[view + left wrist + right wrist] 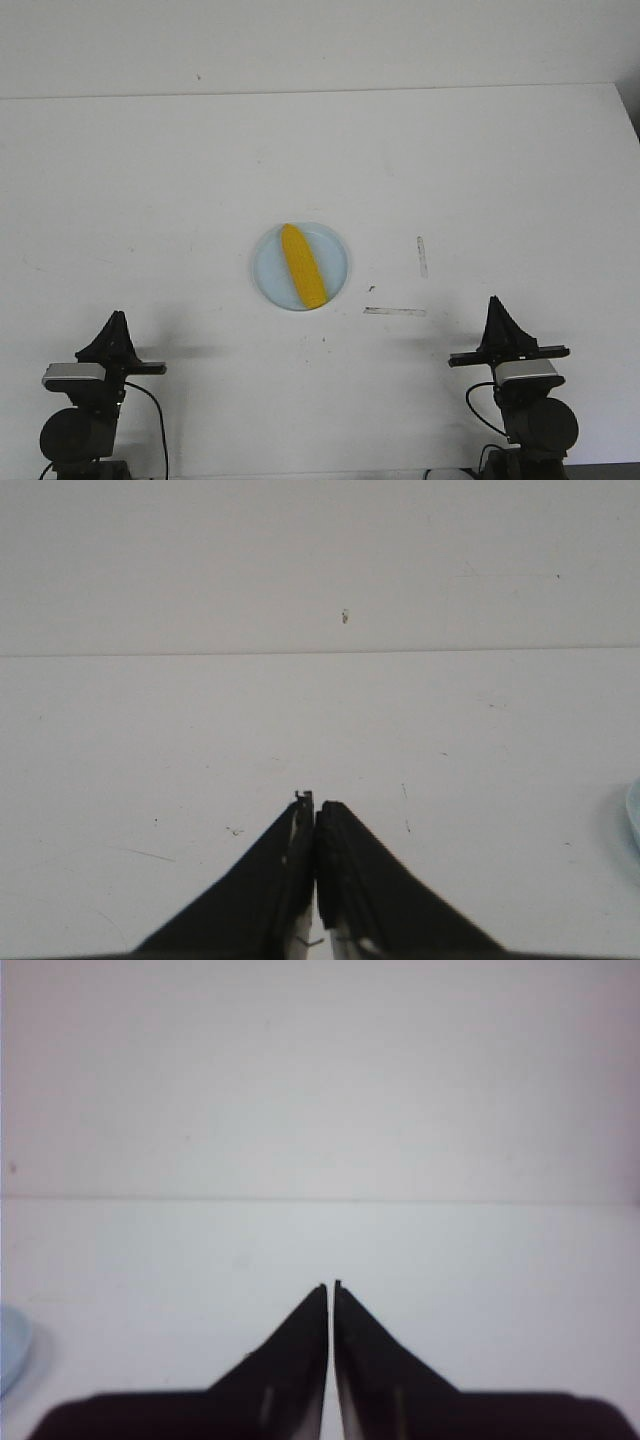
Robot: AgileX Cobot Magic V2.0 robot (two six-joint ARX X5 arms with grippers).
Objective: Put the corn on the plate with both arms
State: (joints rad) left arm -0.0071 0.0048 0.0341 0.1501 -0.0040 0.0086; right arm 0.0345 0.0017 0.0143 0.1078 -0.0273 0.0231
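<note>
At the near left edge of the white surface point(150, 200) the left arm point(85, 400) sits folded low, its gripper point(116, 322) pointing forward over the surface with nothing in it; the left wrist view shows its black jaws pressed together along their length, tips meeting, and a sliver of pale blue plate rim at the edge of that view point(634, 825). Toward the middle of the surface, well apart from both arms, lies the round pale light-blue plate point(338, 268), and the yellow corn cob point(301, 265) rests on it, lying slightly askew with one end toward the back and the other toward the near rim (the cob spans most of the plate and its near end reaches just about to the rim). To the right of the plate, two faint grey scuff marks point(394, 311) show on the surface, one short and upright, one lying flat nearer the robot. At the near right edge the right arm point(530, 400) sits in a mirrored folded pose, its gripper point(495, 306) also empty; the right wrist view shows its jaws together, only a hairline seam between the two black tips, with a bit of the plate's blue edge point(10, 1350) at the side of that view.
</note>
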